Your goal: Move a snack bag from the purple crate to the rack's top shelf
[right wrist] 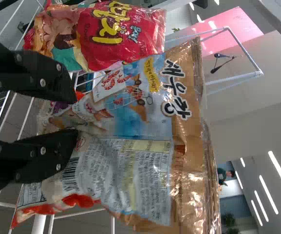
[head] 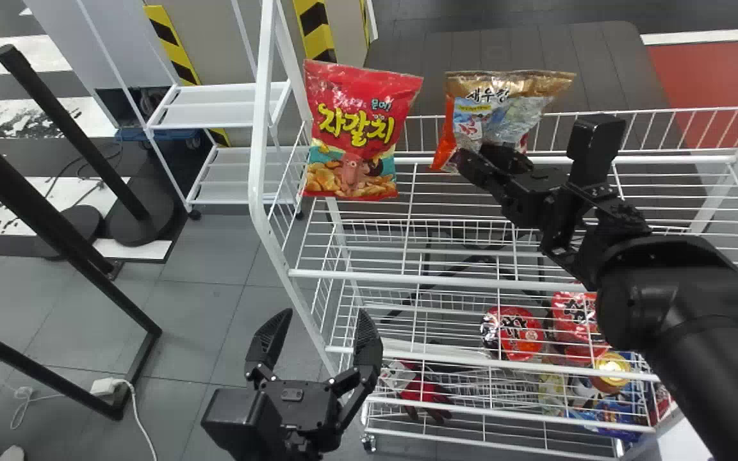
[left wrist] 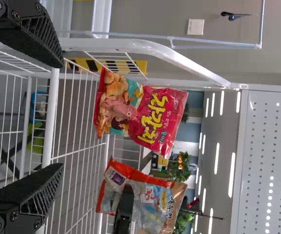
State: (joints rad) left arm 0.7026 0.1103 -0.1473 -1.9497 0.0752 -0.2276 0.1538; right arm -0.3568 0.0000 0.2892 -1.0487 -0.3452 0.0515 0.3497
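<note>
Snack bag (head: 497, 118): held over the rack's top shelf (head: 670, 159), roughly upright, crimped gold top edge uppermost. Whether its base touches the wires, cannot tell.

Appearance: glossy film. Broad gold band along the top, bold dark lettering on white outlines just under it. Blue picture panel, small shrimp drawings, yellow label patch. Beside this, a pale panel dense with small print, plus a barcode. Orange-red trim toward the bottom. Surface creased and puckered low down, where gripped; upper part fuller, catching bright highlights.

Right gripper (head: 491, 159): at the bag's lower part, fingers closed in on the film and pinching a fold of it. Arm comes in from the right side.

Red bag (head: 356, 131): stands upright at the left end of the same shelf, left of the snack bag, a gap between the two in the head view. Red above, yellow lettering, teal and golden chips below.

Left gripper (head: 322, 318): in front of the rack (head: 257, 166), near side, toward its left end. Fingers spread wide, nothing between them.

Lower in the rack, right side: red-topped packs (head: 513, 333) and a yellow-topped cup (head: 612, 368).
</note>
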